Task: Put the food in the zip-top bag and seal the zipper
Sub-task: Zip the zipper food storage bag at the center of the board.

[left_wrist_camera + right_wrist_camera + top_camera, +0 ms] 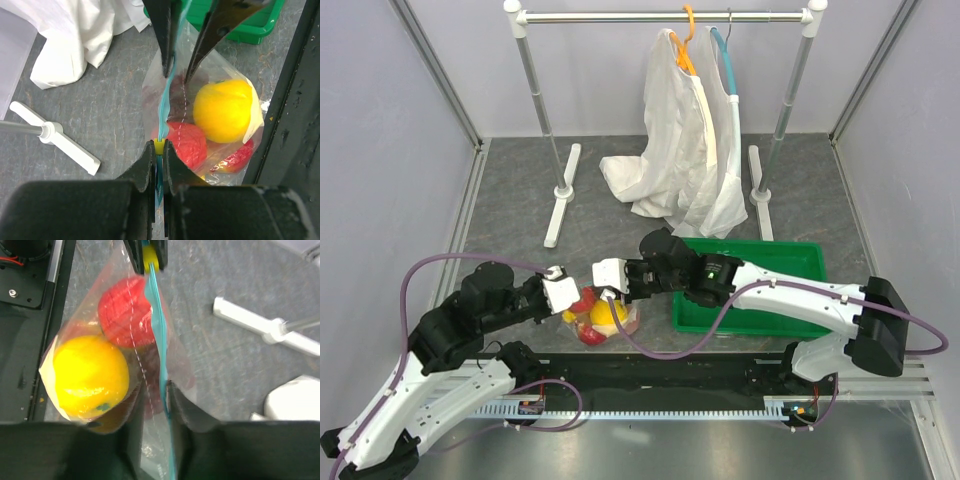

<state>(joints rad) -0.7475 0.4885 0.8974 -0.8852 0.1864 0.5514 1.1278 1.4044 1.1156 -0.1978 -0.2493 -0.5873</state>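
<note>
The clear zip-top bag (603, 318) hangs between my two grippers near the table's front edge. Inside it are a yellow fruit (222, 110), a red round fruit (187, 145), a pink-orange peach (235, 159) and a dark piece that is hard to make out. The teal zipper (167, 105) runs along the mouth. My left gripper (159, 148) is shut on the zipper, with a small yellow slider (159, 145) at its tips. My right gripper (156, 389) straddles the zipper (159, 335) at the other end, its jaws a little apart. The yellow fruit (90, 375) and the red one (124, 312) also show in the right wrist view.
A green tray (800, 262) stands to the right behind my right arm. White garments (685, 150) hang from a clothes rack at the back, whose white feet (560, 195) rest on the table. The black rail (670, 375) lies just in front of the bag.
</note>
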